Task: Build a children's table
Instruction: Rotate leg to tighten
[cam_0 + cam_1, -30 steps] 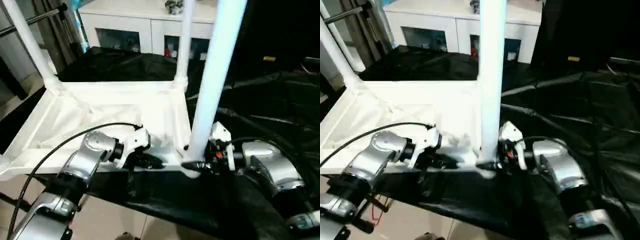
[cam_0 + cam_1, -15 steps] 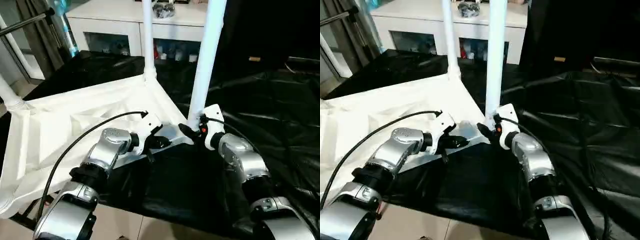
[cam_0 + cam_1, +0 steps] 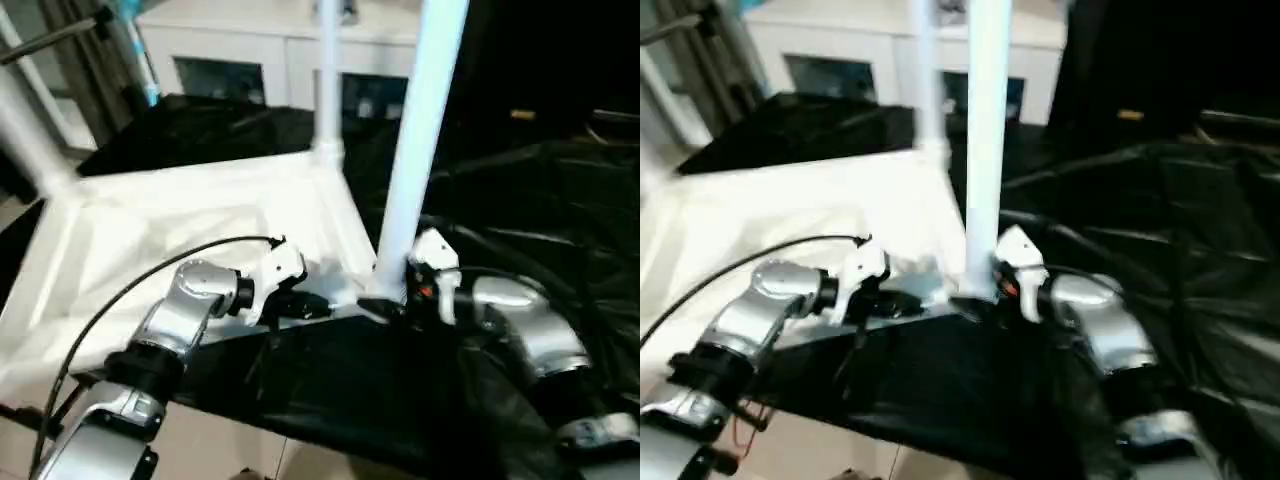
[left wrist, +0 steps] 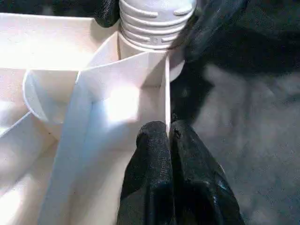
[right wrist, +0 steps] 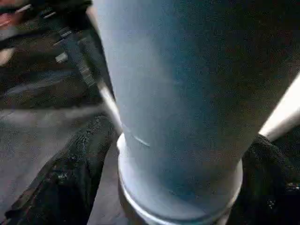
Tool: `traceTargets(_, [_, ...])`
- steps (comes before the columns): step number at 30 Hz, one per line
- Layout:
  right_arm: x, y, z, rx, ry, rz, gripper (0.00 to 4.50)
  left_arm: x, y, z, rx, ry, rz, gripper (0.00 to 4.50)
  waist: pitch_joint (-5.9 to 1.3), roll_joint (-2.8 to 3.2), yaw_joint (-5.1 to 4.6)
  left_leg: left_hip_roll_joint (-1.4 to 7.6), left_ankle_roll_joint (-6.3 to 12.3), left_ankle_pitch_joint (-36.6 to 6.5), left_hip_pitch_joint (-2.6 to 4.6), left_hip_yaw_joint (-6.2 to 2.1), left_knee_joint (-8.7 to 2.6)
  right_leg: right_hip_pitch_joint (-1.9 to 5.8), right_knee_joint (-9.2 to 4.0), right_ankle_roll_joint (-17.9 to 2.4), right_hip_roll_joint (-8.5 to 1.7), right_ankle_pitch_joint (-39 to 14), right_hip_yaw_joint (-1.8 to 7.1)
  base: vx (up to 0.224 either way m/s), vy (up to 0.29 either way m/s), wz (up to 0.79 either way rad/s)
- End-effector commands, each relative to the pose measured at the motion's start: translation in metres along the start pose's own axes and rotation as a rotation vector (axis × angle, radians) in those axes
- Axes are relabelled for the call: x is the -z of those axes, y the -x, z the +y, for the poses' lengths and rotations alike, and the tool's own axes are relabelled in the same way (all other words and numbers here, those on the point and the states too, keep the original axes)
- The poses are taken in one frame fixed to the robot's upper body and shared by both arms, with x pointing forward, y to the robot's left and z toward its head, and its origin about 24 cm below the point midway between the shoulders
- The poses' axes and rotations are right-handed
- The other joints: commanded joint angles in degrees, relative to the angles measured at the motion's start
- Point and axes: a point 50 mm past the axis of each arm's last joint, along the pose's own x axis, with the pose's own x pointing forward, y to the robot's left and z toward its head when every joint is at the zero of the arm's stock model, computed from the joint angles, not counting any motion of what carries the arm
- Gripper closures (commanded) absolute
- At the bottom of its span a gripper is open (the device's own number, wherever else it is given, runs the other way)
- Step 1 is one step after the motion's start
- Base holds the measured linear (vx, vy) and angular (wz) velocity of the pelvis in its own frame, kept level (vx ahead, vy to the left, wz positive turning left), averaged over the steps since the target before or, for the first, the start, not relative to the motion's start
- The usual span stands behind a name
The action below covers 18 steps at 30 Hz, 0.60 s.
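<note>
The children's table lies upside down: its white tabletop [image 3: 180, 220] shows the ribbed underside, with white legs standing up at the corners. The near leg [image 3: 415, 150] rises from the near right corner socket. My left gripper [image 3: 318, 303] is shut on the tabletop's thin rim wall [image 4: 166, 93] just beside that socket, the fingers [image 4: 152, 154] pinched together. My right gripper [image 3: 388, 308] is open, its fingers [image 5: 79, 164] standing on either side of the near leg's base [image 5: 178, 117]. A far leg [image 3: 327, 70] and a left leg [image 3: 25, 120] also stand upright.
A crumpled black sheet [image 3: 540, 200] covers the surface under and to the right of the tabletop. A white cabinet with glass doors [image 3: 250, 60] stands behind. A black cable [image 3: 130, 290] arcs over my left forearm. Bare floor [image 3: 210, 450] lies below the near edge.
The head camera has swung, shifting the whole picture. Both grippers stay at the near right corner, the left on the rim and the right at the leg's base.
</note>
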Motion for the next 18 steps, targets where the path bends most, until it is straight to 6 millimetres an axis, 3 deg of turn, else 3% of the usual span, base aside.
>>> traceTargets(1, [-0.008, -0.014, 0.015, -0.165, 0.049, -0.011, 0.86, -0.014, -0.010, -0.007, 0.077, -0.065, -0.044, 4.50, -3.41, -0.67, 0.07, 2.47, 3.90, -12.3, 0.66, -0.52, -3.93, 2.89, -3.95, -15.3, -3.00, -9.7, 2.36, 0.000, 0.000, 0.00])
traceTargets(7, [-0.013, -0.013, 0.018, -0.204, 0.046, -0.024, 1.30, -0.011, -0.005, -0.008, 0.082, -0.064, -0.036, 4.50, -3.33, -0.72, 0.10, 2.43, 2.70, -13.6, 0.80, -0.55, -4.03, 2.71, -4.17, -14.3, -3.01, -12.8, 2.51, 0.000, 0.000, 0.00])
traceTargets(8, [-0.012, -0.014, 0.019, -0.208, 0.045, -0.020, 1.40, -0.011, -0.005, -0.009, 0.082, -0.062, -0.037, 4.50, -3.35, -0.90, 0.07, 2.41, 2.66, -13.2, 0.77, -0.53, -4.01, 2.72, -4.18, -14.2, -3.00, -12.6, 2.51, 0.000, 0.000, 0.00])
traceTargets(13, [-0.008, -0.018, 0.023, -0.231, 0.013, -0.016, 1.67, -0.008, -0.004, -0.009, 0.069, -0.043, -0.037, 4.50, -3.45, -0.65, 0.18, 2.38, 2.91, -12.0, 0.69, -0.57, -3.92, 2.77, -3.95, -14.5, -2.99, -10.9, 2.47, 0.000, 0.000, 0.00])
traceTargets(17, [0.002, -0.023, 0.019, -0.131, -0.055, -0.017, 1.74, -0.009, -0.010, -0.003, -0.035, 0.055, -0.095, 4.50, -3.21, -0.44, 0.14, 2.32, 2.15, -13.8, 0.76, -0.52, -4.07, 2.61, -4.34, -14.2, -3.00, -13.5, 2.51, 0.000, 0.000, 0.00])
traceTargets(18, [0.005, -0.027, 0.015, -0.052, -0.068, -0.016, 1.75, -0.010, -0.013, 0.001, -0.082, 0.073, -0.089, 4.50, -3.20, -0.77, 0.04, 2.28, 1.81, -14.3, 0.78, -0.58, -4.10, 2.60, -4.37, -14.0, -3.03, -14.4, 2.49, 0.000, 0.000, 0.00])
